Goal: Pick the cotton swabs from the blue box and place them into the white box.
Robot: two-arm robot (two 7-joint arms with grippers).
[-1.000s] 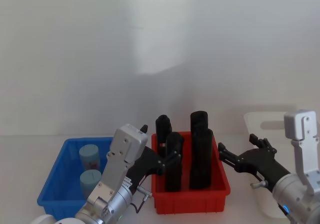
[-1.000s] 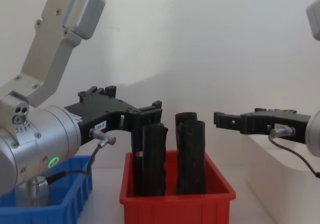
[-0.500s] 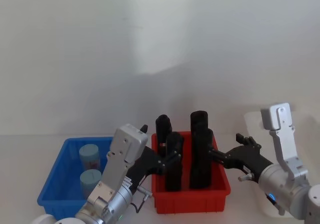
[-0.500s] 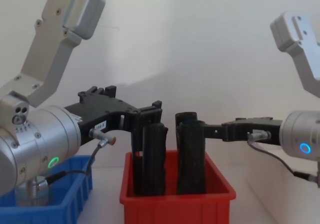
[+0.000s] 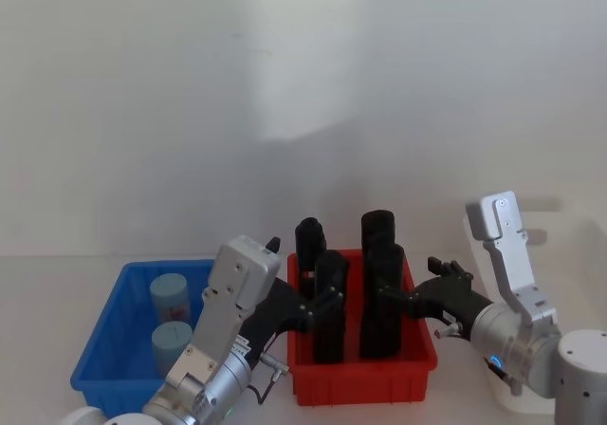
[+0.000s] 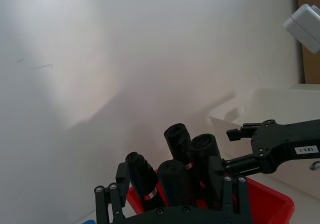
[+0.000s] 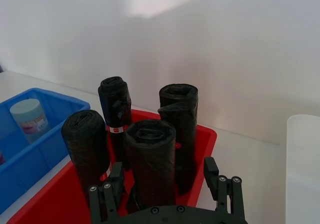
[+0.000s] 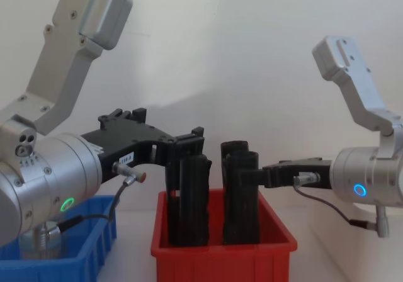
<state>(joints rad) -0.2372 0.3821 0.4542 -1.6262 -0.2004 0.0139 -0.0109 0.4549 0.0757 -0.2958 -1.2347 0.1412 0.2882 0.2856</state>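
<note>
White wall [image 5: 285, 64] behind; left hand [image 6: 168, 186] and right hand [image 7: 162, 166] gape empty at opposite rims of the red bin [image 5: 360, 382].

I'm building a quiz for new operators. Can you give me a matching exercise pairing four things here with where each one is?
1 cotton swabs
2 black rolls
3 white box
4 right gripper

A standing in the red bin
B far right, beyond the red bin
C in the blue box
D open, beside the black rolls

Pairs: 1-C, 2-A, 3-B, 4-D
</note>
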